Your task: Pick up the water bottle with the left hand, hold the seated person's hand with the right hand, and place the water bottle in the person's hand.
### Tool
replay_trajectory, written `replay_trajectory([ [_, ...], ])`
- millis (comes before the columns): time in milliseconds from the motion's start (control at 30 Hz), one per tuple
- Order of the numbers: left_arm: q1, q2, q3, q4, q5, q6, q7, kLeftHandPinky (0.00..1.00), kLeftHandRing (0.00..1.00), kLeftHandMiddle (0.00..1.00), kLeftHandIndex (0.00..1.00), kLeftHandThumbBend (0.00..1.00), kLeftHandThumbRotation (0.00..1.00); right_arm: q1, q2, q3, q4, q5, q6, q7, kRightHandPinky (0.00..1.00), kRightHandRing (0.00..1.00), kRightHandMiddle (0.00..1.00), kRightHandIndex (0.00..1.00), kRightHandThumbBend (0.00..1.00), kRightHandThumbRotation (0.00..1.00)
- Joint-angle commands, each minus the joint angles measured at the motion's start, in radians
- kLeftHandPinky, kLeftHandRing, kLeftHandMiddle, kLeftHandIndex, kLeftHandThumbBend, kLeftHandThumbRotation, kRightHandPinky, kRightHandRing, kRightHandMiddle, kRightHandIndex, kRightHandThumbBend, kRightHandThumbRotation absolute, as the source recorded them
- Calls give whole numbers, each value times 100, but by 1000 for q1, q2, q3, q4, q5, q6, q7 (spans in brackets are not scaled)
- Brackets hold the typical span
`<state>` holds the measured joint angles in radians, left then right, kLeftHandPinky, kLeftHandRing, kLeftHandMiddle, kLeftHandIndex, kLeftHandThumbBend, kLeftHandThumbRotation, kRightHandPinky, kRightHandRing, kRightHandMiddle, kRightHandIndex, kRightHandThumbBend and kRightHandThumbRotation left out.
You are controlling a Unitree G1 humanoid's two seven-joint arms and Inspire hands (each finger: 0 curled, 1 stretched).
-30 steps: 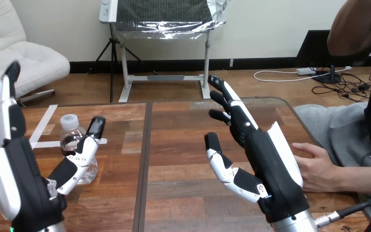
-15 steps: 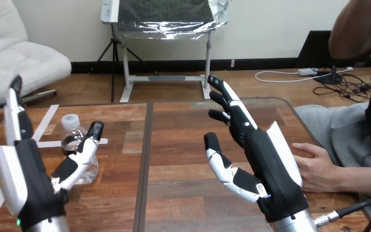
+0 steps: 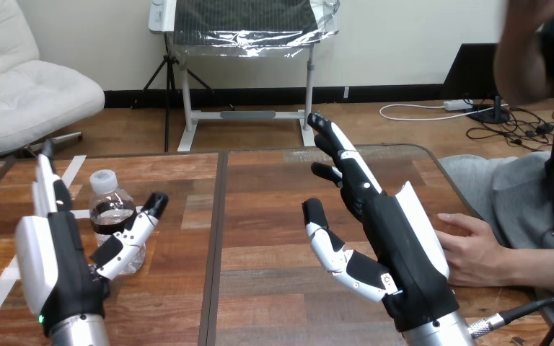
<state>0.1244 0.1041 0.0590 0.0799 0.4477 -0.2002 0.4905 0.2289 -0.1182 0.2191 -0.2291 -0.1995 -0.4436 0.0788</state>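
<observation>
Wooden table [image 3: 274,187], upright clear white-capped water bottle [image 3: 108,209]

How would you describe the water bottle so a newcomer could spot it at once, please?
On the left half of the wooden table, a clear plastic water bottle with a white cap stands upright beside the thumb of the black-and-white left hand. It is the only container there.
</observation>
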Motion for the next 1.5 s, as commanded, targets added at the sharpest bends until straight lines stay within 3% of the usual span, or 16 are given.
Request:
replay_trajectory([
  [0, -91, 30, 10, 12, -14, 40, -41, 99, 100, 100, 100, 96, 58, -56, 6, -9, -3, 5, 1, 0, 91, 98, 100, 97, 0, 0],
  [167, -105, 33, 13, 12, -31, 85, -76, 100, 100, 100, 100, 99, 59, -57, 6, -11, -4, 8, 5, 2, 91, 98, 100, 97, 0, 0],
  [567, -145, 49, 16, 55, -61, 112, -109, 99, 100, 100, 100, 100, 59, -62, 3, -14, 0, 15, 7, 11, 91, 98, 100, 97, 0, 0],
  [1033, -173, 60, 13, 76, -66, 147, -121, 97, 100, 100, 100, 100, 58, -69, -2, -16, 1, 16, 8, 20, 92, 99, 100, 96, 0, 0],
  [1467, -196, 70, 12, 107, -54, 161, -97, 93, 100, 100, 100, 100, 57, -73, -5, -23, 3, 17, 8, 26, 93, 99, 100, 96, 0, 0],
])
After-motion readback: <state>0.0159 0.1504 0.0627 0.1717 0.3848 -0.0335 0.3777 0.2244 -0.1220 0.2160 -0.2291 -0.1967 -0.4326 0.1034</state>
